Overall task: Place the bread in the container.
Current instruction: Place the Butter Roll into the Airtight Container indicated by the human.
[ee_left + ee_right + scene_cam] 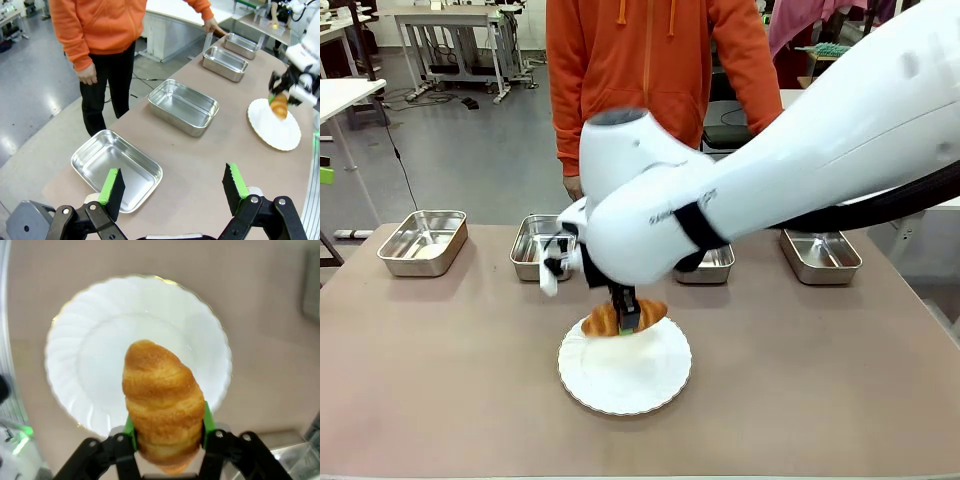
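White scalloped plate sits nearest on the brown counter, at its middle. Just above the plate's far edge the right claw is clenched on the bread, green pads pressing its middle; the wrist view shows the croissant raised clear of the plate, pointing away from the fingers. The left claw hangs released over the counter's left end, pads well apart, with nothing between them. Beyond the plate, four steel trays stand in a row along the far edge; the container at the left end holds nothing. A person in an orange hoodie stands behind the counter.
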Controlling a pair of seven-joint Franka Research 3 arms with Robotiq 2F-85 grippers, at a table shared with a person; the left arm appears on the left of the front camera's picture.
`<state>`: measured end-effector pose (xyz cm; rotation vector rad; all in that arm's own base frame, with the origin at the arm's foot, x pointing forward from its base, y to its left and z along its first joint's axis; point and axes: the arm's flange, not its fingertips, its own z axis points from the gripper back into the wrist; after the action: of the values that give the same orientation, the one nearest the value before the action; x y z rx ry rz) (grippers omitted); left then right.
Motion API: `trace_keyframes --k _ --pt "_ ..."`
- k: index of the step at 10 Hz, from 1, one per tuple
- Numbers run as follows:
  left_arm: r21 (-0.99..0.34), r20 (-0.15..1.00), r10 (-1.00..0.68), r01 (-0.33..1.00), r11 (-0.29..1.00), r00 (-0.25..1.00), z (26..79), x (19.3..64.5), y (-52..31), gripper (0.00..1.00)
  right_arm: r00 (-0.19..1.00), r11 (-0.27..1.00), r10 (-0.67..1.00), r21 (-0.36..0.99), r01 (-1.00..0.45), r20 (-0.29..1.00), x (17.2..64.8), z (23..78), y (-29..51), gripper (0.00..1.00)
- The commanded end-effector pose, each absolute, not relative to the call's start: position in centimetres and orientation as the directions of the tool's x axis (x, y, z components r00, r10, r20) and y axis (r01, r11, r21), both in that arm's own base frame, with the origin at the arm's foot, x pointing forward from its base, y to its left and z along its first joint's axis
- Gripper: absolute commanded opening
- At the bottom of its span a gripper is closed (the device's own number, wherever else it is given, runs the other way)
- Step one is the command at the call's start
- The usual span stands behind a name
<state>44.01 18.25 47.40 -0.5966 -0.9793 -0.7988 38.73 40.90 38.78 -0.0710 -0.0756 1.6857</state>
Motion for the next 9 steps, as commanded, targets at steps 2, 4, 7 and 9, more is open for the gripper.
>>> trace_keyframes --k 2,4,7,9 --pt "-0.079 0.898 -0.315 0.817 0.571 0.306 47.5 43.8 18.3 1.0 0.334 0.336 0.94 -0.025 -0.941 0.071 38.9 46.0 33.9 0.56" --pt "-0.079 0.898 -0.315 0.817 0.571 0.306 47.5 43.8 18.3 1.0 0.675 0.677 0.733 0.004 -0.736 0.086 40.6 48.4 26.2 0.56" --pt "-0.079 0.898 -0.315 0.817 0.571 0.306 47.5 43.8 18.3 1.0 0.895 0.899 0.433 0.017 -0.437 0.106 42.6 48.1 18.1 0.56" --pt "-0.079 0.898 -0.315 0.817 0.571 0.306 47.5 43.8 18.3 1.0 0.827 0.829 0.557 0.016 -0.559 0.073 42.9 49.1 17.6 0.56"
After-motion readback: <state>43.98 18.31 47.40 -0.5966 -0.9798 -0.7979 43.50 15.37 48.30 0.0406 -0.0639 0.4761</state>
